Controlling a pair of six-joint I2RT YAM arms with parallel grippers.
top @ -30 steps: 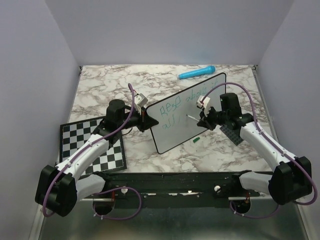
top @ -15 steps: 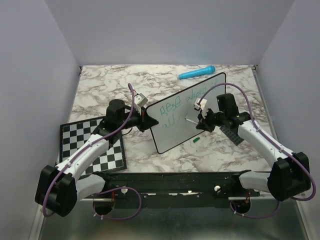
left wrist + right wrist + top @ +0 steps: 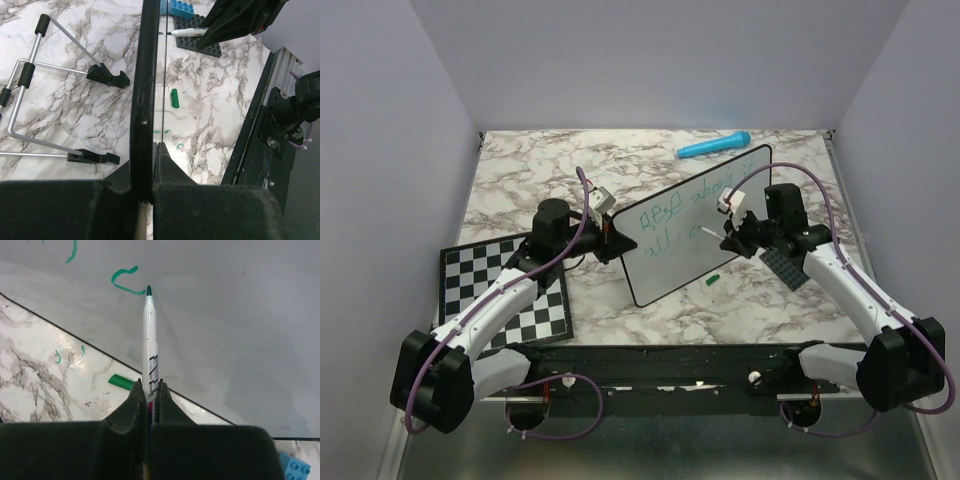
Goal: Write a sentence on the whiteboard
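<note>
**Both pincers clamped, one on the board's rim and one on the marker**

The sentence (image 3: 658, 212) is two lines of thin green loops, and its letters cannot be read from above. It is also unclear whether the marker's tip touches the board or stands just off it. From the left wrist the whiteboard (image 3: 145, 75) shows only edge-on, so its writing face is hidden.

The left pincer (image 3: 150, 150) is closed tight on the whiteboard's black rim, which runs straight ahead between its fingers. The right pincer (image 3: 149, 387) is fully closed on a white marker (image 3: 149, 340) that points straight out from it. The marker's green tip sits just beside a short green curl on the board's face. Just left of this pincer's fingers, below the board's lower rim, a green cap (image 3: 121, 382) lies on the desk. At its lower right a blue brick (image 3: 295, 467) is cut off at the corner of the view.

The whiteboard lies between the two pincers. The desk (image 3: 520, 180) is grey-veined marble. To the left of the left pincer a wire stand (image 3: 30, 100) with black feet rests on it. Behind that pincer, beside its arm, is a checkerboard (image 3: 510, 285). Well beyond the right pincer, a bright blue stick-shaped object (image 3: 713, 146) lies near the back edge. Pale lilac walls (image 3: 640, 60) close in three sides.
</note>
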